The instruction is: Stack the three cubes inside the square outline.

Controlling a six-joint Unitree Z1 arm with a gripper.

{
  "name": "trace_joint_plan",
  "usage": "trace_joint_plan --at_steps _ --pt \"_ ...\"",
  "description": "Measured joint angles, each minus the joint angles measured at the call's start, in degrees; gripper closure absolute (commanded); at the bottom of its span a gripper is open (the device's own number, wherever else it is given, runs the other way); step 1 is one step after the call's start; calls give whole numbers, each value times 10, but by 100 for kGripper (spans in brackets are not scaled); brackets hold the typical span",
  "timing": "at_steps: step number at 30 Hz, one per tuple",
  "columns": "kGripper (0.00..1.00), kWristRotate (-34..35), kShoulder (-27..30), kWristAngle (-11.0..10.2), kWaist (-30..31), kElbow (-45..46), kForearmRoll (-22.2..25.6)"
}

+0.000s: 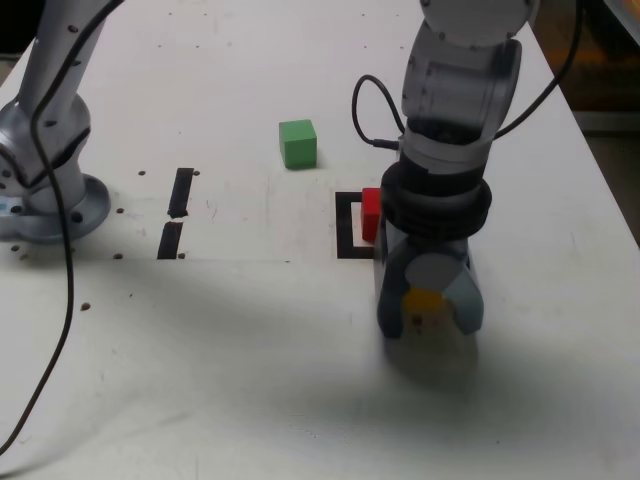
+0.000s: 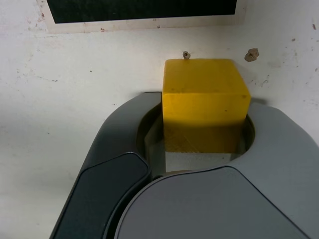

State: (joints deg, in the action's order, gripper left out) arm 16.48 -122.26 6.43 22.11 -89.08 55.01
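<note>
The yellow cube (image 1: 424, 298) (image 2: 204, 99) rests on the white table between my gripper's (image 1: 428, 308) (image 2: 202, 127) two grey jaws, which press against its two sides in the wrist view. The gripper is shut on it, low over the table. The red cube (image 1: 371, 215) sits inside the square outline (image 1: 347, 226) of black tape, just beyond the gripper and partly hidden by my arm. The green cube (image 1: 298, 143) stands alone farther back, toward the exterior view's left.
Two short black tape strips (image 1: 181, 192) (image 1: 170, 240) lie at the exterior view's left. A second arm's grey base (image 1: 50, 205) and a black cable (image 1: 60, 300) occupy the far left. The table's edge (image 1: 600, 170) runs along the right. Black tape (image 2: 139, 10) shows beyond the cube in the wrist view.
</note>
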Motion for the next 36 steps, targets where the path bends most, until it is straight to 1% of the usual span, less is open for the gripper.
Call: trace_joint_plan --at_steps 4,7,12,14,17,19,21,24,28,30,33,36 --pt "81 10 2 -6 7 -4 7" --pt "81 31 10 -24 18 -16 30" --pt "81 67 44 -65 33 -60 104" --pt "81 78 58 -82 35 -77 145" --pt "81 82 88 -100 35 -90 187" --pt "81 82 106 -108 32 -92 204" --pt "81 75 116 -110 23 -88 212" --pt "81 52 122 -108 1 -72 215" --pt "81 11 121 -92 -25 -52 202" --pt "81 0 121 -88 -32 -47 198" --pt "81 -36 119 -76 -48 -32 182" --pt "81 -60 117 -71 -61 -20 171"
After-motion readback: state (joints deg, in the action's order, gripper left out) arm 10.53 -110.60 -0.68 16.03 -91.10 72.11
